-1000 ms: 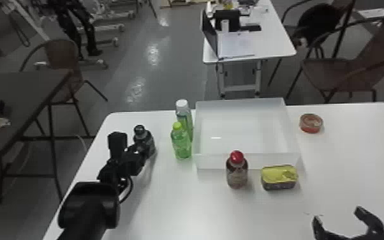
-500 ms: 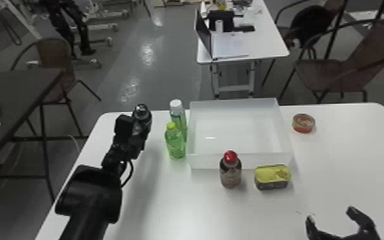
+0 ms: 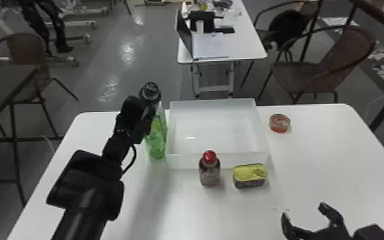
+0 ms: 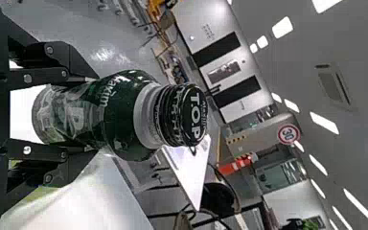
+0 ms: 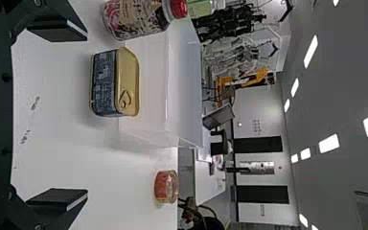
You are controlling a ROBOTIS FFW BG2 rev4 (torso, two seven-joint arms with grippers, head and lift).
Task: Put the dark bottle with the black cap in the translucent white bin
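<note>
Nearest me, over the white table, I can see the right gripper with its jaws well apart. Beyond those jaws and to their left is the tin, yellow lid up, and farther left, the red-capped bottle stands upright.

Farther off, the left gripper has its jaws clamped on the dark bottle, one on either side of the body. The black cap sticks up past the fingertips, and the bottle is roughly upright. Behind and below those jaws, partly hidden by them, stands a green bottle, with a second green one partly hidden beyond it.

The bin sits to the right of the left jaws, so the dark bottle is outside it. Well beyond the right jaws, past the bin's right side, lies the round tin. Behind everything, a laptop stands open on another table.
</note>
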